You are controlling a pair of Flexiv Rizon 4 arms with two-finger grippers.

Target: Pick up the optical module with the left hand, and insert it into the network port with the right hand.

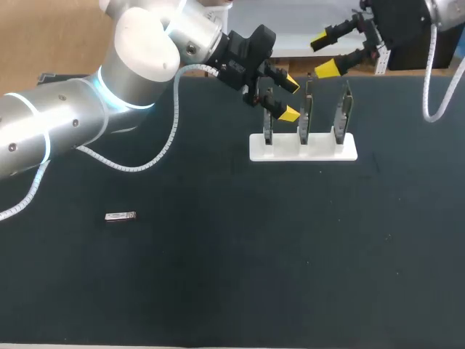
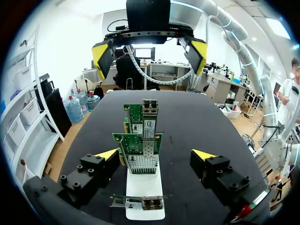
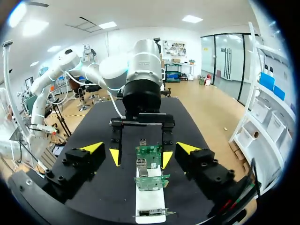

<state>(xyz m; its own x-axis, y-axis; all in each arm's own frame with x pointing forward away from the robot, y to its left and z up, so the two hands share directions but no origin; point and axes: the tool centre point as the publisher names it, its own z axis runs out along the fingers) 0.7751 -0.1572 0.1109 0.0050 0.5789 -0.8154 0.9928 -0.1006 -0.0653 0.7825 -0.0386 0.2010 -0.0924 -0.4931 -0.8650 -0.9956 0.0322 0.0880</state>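
Note:
The optical module (image 1: 120,217), a small silver bar, lies alone on the black table (image 1: 232,276) at the left, far from both grippers. My left gripper (image 1: 290,98) hangs open over the left end of a white stand (image 1: 303,147) that holds three upright network cards (image 1: 305,113). In the left wrist view its fingers (image 2: 156,154) flank the row of cards (image 2: 140,150) without touching them. At the far side of the stand my right gripper (image 1: 323,55) is raised and open, nothing between its fingers. The right wrist view has its gripper (image 3: 140,147) facing the cards (image 3: 149,159) and my left gripper (image 3: 140,158).
My left arm (image 1: 73,123) stretches across the back left of the table, a white cable looping beneath it. The white stand (image 2: 144,187) runs lengthwise away from my left gripper. My right gripper (image 2: 150,51) faces the stand from its far end.

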